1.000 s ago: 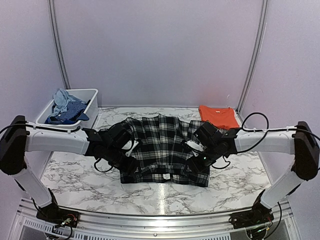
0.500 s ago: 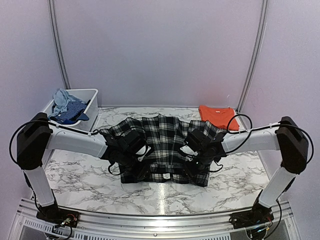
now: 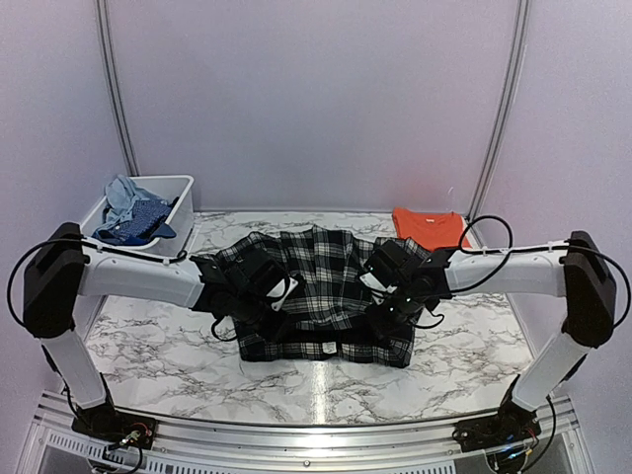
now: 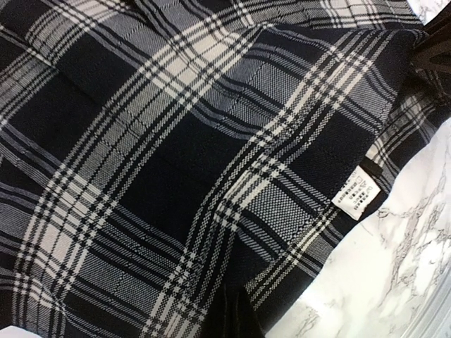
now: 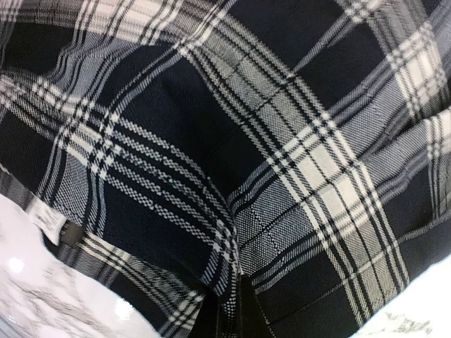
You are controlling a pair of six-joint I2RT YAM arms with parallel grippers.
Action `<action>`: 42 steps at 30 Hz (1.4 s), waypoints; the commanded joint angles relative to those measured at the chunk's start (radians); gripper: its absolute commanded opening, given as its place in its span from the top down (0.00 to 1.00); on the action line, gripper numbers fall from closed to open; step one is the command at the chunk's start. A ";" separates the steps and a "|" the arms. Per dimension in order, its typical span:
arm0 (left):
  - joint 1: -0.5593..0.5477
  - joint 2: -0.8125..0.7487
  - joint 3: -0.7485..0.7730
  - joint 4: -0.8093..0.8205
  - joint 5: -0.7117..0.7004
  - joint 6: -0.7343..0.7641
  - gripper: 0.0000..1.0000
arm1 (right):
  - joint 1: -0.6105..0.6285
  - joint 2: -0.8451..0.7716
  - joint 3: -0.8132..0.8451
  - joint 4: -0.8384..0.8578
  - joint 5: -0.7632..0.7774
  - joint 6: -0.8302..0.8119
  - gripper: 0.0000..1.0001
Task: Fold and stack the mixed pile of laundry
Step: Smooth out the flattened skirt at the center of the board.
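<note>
Marble table (image 3: 148,336): black-and-white plaid piece (image 3: 321,281) spread flat, white label (image 4: 356,197) at hem; jaws' state: both shut.

Plaid piece (image 3: 321,286) spread centrally, orange T-shirt (image 3: 430,229) folded far right, denim (image 3: 123,193) crumpled far left

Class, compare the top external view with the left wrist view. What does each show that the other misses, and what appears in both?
Only the top external view shows the white bin with blue cloth in it at the far left, the orange T-shirt at the far right, and the left arm and right arm. Only the left wrist view shows the weave up close and the print on a small white label. Both show the plaid piece lying on the marble table.
</note>
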 commanded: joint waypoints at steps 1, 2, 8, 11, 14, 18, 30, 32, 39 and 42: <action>-0.004 -0.111 0.006 -0.017 -0.008 0.030 1.00 | 0.006 -0.072 0.081 -0.079 -0.012 -0.015 1.00; -0.004 -0.135 0.001 -0.025 -0.006 0.034 1.00 | 0.007 -0.088 0.082 -0.093 -0.025 -0.017 1.00; -0.007 -0.216 -0.071 -0.059 0.064 0.065 1.00 | 0.028 -0.151 -0.023 -0.088 -0.174 -0.021 1.00; -0.014 -0.197 -0.116 -0.058 0.104 0.078 1.00 | 0.065 -0.109 -0.091 -0.049 -0.205 -0.030 1.00; -0.041 -0.170 -0.148 -0.059 0.121 0.107 1.00 | 0.095 -0.048 -0.130 -0.002 -0.223 -0.034 1.00; -0.064 -0.106 -0.172 -0.083 0.104 0.120 1.00 | 0.111 0.028 -0.142 0.007 -0.235 -0.040 1.00; 0.135 -0.042 0.026 -0.095 0.059 0.094 1.00 | -0.049 0.091 0.167 -0.118 -0.081 -0.152 1.00; 0.137 -0.079 0.076 -0.146 0.083 0.158 1.00 | -0.040 0.064 0.243 -0.182 -0.094 -0.171 1.00; 0.112 -0.255 -0.005 -0.230 0.142 0.209 1.00 | 0.094 -0.040 0.141 -0.196 -0.227 -0.117 1.00; 0.105 -0.219 -0.095 -0.207 0.145 0.198 1.00 | 0.096 0.013 0.020 -0.100 -0.242 -0.107 1.00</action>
